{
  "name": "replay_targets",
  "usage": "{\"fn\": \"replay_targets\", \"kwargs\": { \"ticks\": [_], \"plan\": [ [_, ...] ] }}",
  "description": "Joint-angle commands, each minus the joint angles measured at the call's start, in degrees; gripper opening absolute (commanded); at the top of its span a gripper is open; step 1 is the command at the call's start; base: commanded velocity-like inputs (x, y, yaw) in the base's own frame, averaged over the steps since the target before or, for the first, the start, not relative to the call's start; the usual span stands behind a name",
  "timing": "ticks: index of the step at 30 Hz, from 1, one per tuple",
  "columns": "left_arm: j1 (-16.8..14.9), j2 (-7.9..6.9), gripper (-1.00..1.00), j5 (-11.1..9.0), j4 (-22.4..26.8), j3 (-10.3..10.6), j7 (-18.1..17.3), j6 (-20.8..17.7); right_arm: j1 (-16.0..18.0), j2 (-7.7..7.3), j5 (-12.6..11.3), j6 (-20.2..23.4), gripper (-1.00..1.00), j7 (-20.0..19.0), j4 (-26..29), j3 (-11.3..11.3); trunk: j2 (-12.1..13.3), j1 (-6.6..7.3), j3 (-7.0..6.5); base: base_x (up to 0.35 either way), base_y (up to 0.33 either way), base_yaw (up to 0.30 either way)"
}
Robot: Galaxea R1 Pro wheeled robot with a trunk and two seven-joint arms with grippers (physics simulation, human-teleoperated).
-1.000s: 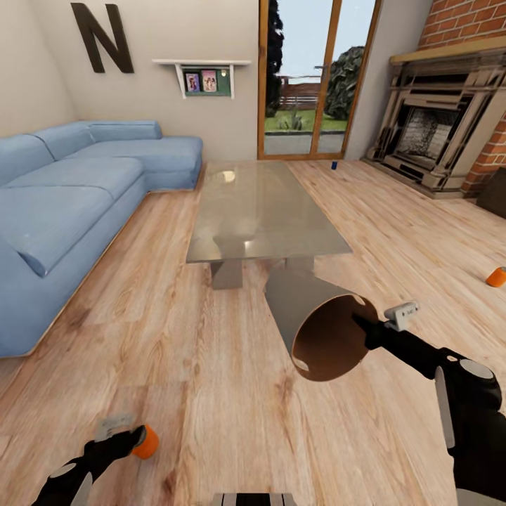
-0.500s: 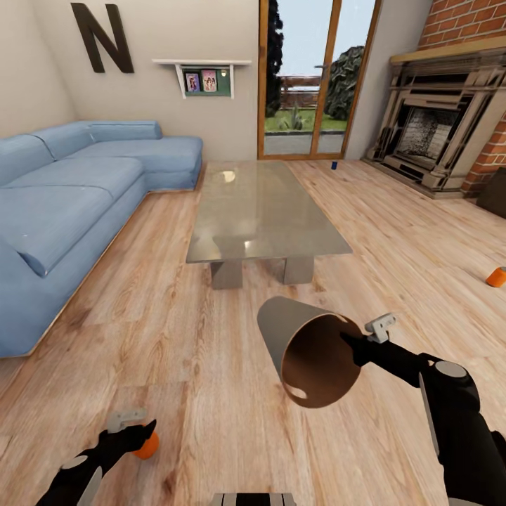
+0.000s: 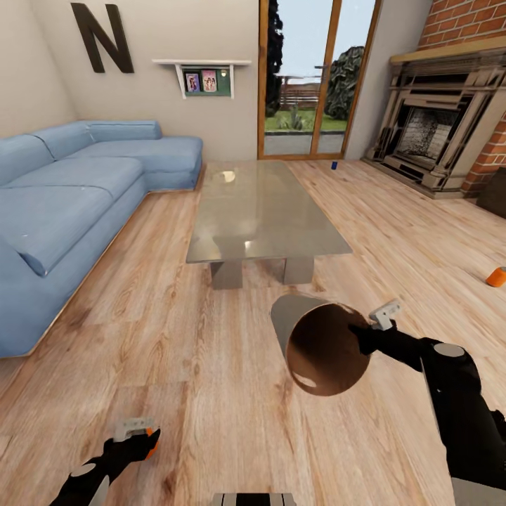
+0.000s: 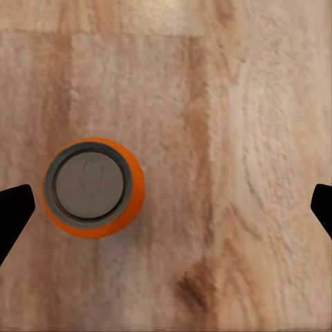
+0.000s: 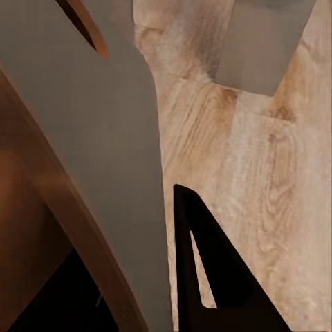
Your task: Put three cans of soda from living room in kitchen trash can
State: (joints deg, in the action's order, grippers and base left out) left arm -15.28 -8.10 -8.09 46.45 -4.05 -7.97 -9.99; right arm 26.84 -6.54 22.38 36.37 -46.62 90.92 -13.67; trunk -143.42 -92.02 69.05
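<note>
My released left tool (image 4: 166,200) sits off-centre over the orange can (image 4: 93,187); closing may topple it, while my right tool (image 3: 367,330) grips the bin (image 3: 320,344).

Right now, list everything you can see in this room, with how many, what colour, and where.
Orange drink cans: two; one upright on the floor under the left gripper, one on the floor at far right.
Dark blue drink can: one, on the floor by the glass door.
Grey metal bin with tan-brown inside: one, held tilted above the floor, mouth toward the camera.
Glass coffee table: one, room centre.
Blue corner sofa: one, left.
Brick fireplace: one, right.
Dark letter N: one, on the wall.
White shelf with pictures: one, on the wall.
Left gripper: open over the near orange can.
Right gripper: shut on the bin's rim.
</note>
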Motion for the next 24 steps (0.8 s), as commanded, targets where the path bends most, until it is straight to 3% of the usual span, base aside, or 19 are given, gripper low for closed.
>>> {"fn": "replay_targets", "kwargs": {
  "ticks": [1, 24],
  "plan": [
    [-0.01, 0.02, 1.00, 0.00, -0.05, 0.02, 0.01, 0.01, 0.03, -0.03, -13.58, 1.68, -1.00, -1.42, 0.02, 0.23, 0.00, 0.00, 0.00, 0.000, 0.000, 0.000],
    [-0.01, 0.18, 1.00, 0.00, -0.47, 0.05, 0.06, 0.06, 0.14, -0.08, -13.50, 2.56, -1.00, -1.37, 0.05, 0.78, 0.00, 0.00, 0.00, 0.000, 0.000, 0.000]
  ]
}}
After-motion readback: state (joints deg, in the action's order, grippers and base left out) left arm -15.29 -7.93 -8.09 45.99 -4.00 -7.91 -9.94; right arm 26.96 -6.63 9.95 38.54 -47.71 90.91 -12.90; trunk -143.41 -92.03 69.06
